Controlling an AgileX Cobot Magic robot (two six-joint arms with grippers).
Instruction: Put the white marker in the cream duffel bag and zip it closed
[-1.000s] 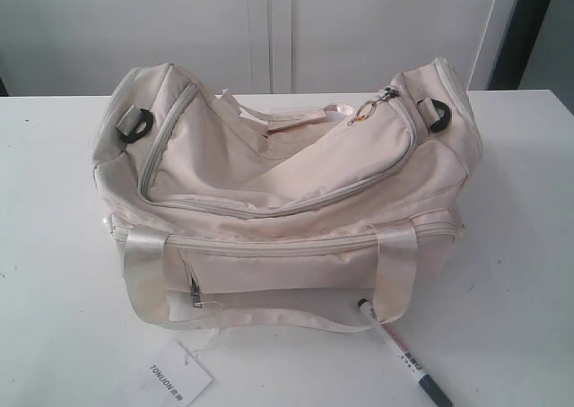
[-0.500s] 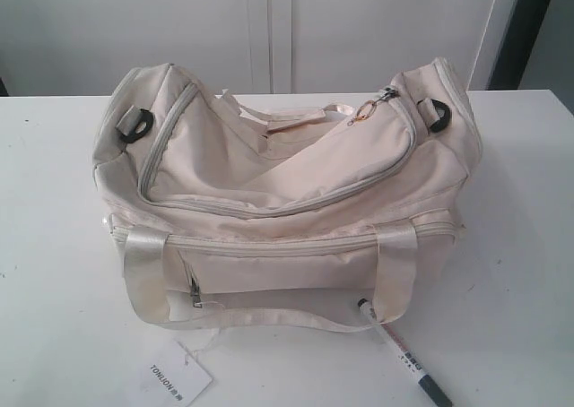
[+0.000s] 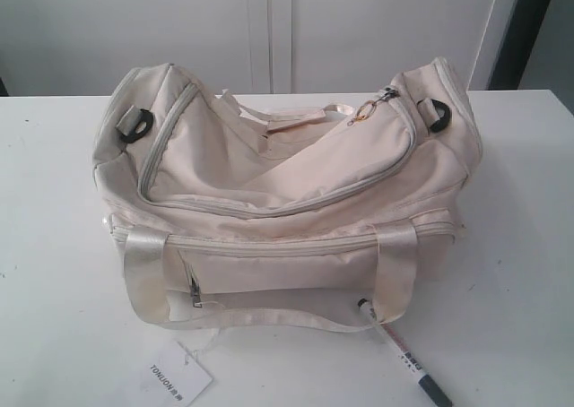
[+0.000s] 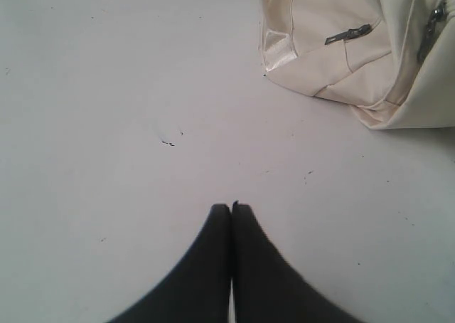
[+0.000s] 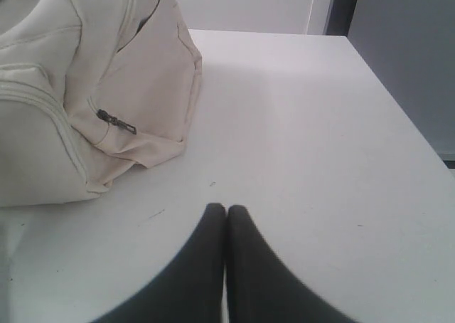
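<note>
White marker waits beside the cream duffel bag; your left gripper and right gripper are clenched empty, so open one and grasp it.

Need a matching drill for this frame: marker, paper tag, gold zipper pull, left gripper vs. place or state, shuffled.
1. marker
2. paper tag
3. gold zipper pull
4. left gripper

A. atop the bag, toward its right end in the exterior view
B. on the table, bottom right of the exterior view
C. shut, holding nothing
D. on the table, bottom left of the exterior view

Pairs: 1-B, 2-D, 3-A, 4-C
</note>
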